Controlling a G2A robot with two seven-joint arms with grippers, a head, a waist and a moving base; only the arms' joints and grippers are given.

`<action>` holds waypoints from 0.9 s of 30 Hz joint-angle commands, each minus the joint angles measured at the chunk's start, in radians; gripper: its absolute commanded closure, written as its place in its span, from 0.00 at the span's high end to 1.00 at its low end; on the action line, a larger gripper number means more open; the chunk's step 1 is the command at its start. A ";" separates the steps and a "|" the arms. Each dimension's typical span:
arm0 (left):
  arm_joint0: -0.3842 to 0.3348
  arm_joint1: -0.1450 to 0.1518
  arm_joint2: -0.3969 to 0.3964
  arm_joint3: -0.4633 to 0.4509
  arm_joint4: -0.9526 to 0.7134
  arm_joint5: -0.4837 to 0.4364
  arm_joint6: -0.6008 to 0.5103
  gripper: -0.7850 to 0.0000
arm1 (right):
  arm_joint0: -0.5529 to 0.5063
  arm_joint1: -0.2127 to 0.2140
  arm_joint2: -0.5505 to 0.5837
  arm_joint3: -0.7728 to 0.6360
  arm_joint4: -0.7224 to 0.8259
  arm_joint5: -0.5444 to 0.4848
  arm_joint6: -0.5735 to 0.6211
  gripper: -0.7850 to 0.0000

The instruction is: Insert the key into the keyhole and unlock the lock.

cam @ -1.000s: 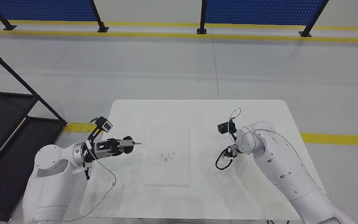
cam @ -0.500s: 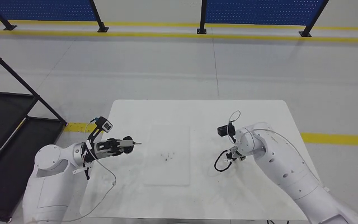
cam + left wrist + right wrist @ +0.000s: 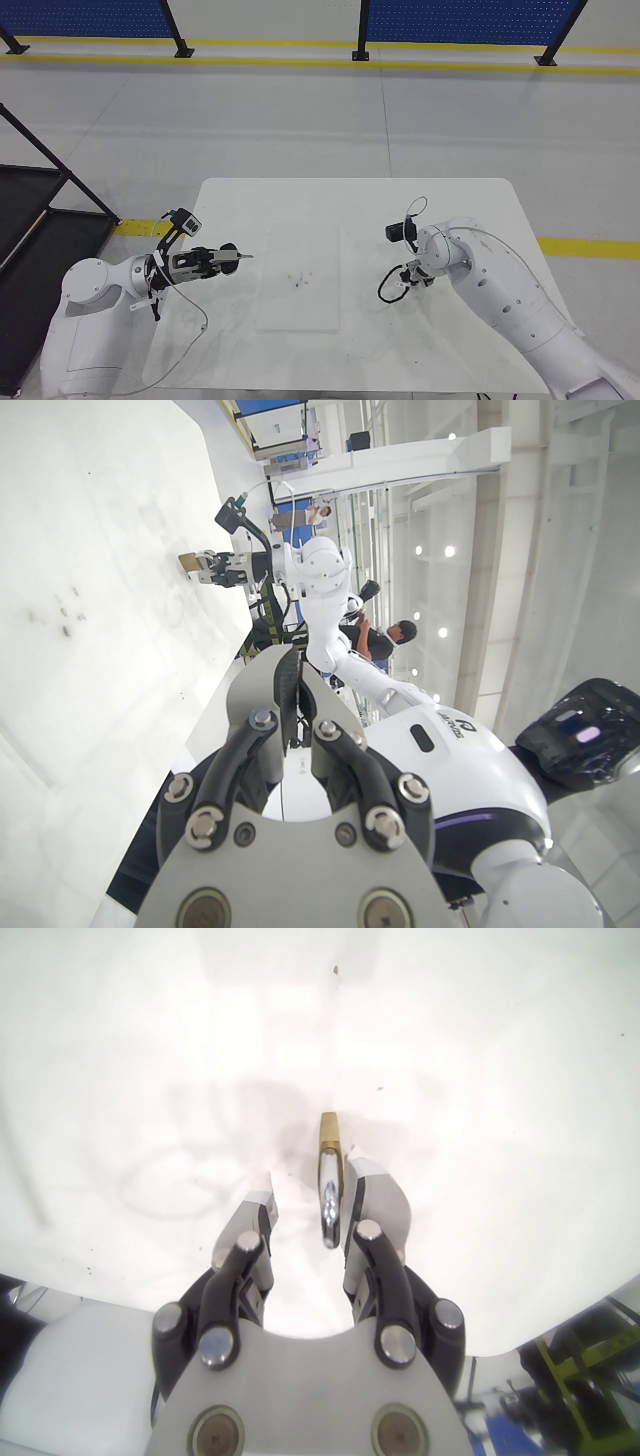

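Bench (image 3: 430, 200): white, one arm at each side. The left gripper (image 3: 238, 257) is at the 9 o'clock side and the right gripper (image 3: 310, 1168) at the 3 o'clock side, well apart

Left arm: fingers (image 3: 250, 695) have their pads pressed together, tips aimed toward 3 o'clock across the bench. The key sits between the pads

Right arm: fingers (image 3: 375, 1188) are parted with a moderate gap, low over the bench. The lock (image 3: 330, 1173) lies inside that gap, against one finger and clear of the other, so it is straddled, not clamped

Long axis of the lock: parallel to the right fingers. Chrome shackle is toward the wrist. Brass body reaches out past the fingertips, pointing down at the bench

Judgement: the right arm is nearer by far, so the lock is its job. The coming move turns on closing that gap squarely on the lock's flat sides while the brass end faces down to the bench. Cannot tell where the keyhole is; probably in that far brass end. If one finger pushes first, the lock may slide or twist off-axis
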 commanded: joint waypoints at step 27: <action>0.000 0.000 0.000 0.000 0.000 0.000 0.000 0.00 | -0.158 0.027 0.381 0.097 0.543 -0.192 -0.245 0.00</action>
